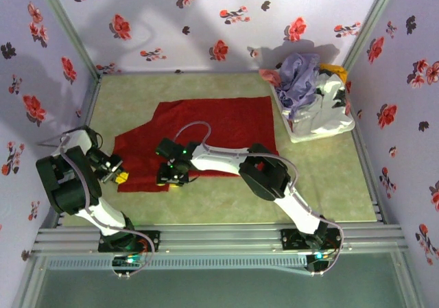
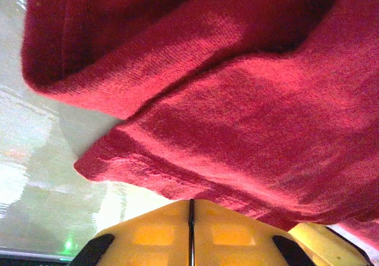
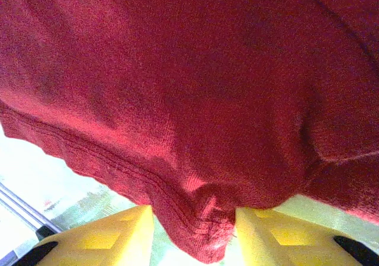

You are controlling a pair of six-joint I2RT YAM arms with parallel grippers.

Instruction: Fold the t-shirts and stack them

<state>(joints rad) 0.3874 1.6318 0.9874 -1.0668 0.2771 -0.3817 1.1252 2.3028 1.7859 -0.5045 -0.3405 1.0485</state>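
Red t-shirt [image 1: 212,126] lies spread on the surface [image 1: 206,205], left hand [image 1: 116,173] and right hand [image 1: 171,176] at its near hem, likely to fold it. Left wrist: fingers [image 2: 154,233] shut, empty, just above hem. Right wrist: fingers [image 3: 118,233] part-open, straddling bunched hem.

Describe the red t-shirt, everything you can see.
The red t-shirt is deep red knit cloth with a stitched hem, spread mostly flat on the greenish table, its near edge rumpled. The left claw is shut empty over its near-left edge; the right claw straddles a bunched piece of near hem.
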